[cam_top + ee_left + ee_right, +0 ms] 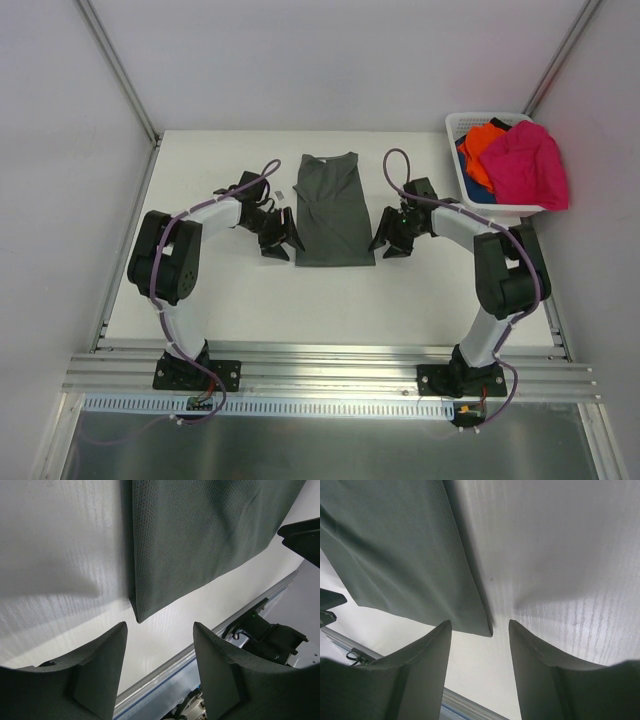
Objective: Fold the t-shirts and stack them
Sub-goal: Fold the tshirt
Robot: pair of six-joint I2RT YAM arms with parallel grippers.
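Note:
A dark grey-green t-shirt (333, 208) lies flat on the white table, folded lengthwise into a narrow strip, collar at the far end. My left gripper (283, 241) stands open just left of its near-left corner (138, 616), nothing between the fingers. On the other side, my right gripper (388, 243) is open too, beside the near-right corner (487, 630), which lies just ahead of its jaws. Neither gripper touches the cloth. More t-shirts, magenta-pink (528, 165), orange (481, 148) and blue (478, 192), are heaped in the basket.
The white lattice basket (466, 122) sits at the table's far right corner. A small grey scrap (283, 192) lies left of the shirt. The metal rail (330, 365) runs along the table's near edge.

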